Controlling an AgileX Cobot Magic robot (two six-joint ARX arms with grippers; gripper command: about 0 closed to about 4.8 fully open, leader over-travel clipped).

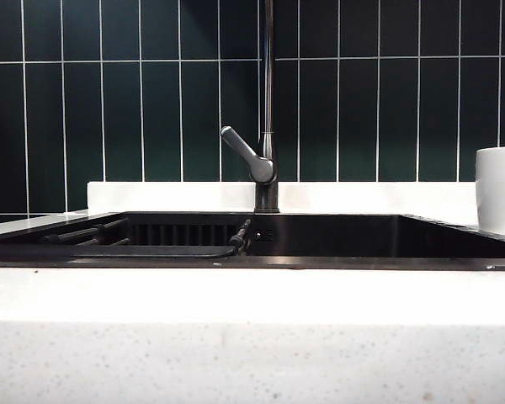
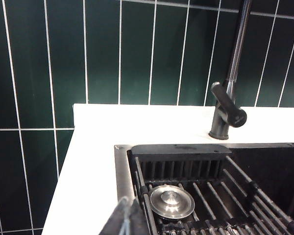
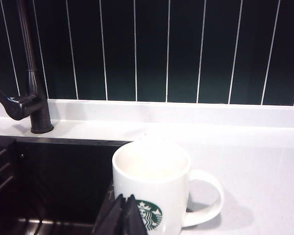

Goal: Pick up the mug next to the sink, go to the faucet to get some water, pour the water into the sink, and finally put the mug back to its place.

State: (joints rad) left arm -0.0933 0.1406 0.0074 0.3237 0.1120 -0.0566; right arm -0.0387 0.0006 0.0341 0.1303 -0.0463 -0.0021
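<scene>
I see mug (image 3: 154,188) upright on white counter (image 3: 255,161) just beside sink (image 3: 63,181), green siren logo, no readable text | left gripper (image 2: 127,220) clenched over sink's corner | right gripper (image 3: 123,215) clenched, empty, near mug | faucet (image 1: 268,109) behind sink

Bright, even light falls on the white counter (image 1: 252,337), while the sink (image 1: 362,240) stays murky. The mug (image 3: 154,188) glares slightly, casting a soft shadow beside its handle. Everything looks sharp.
</scene>
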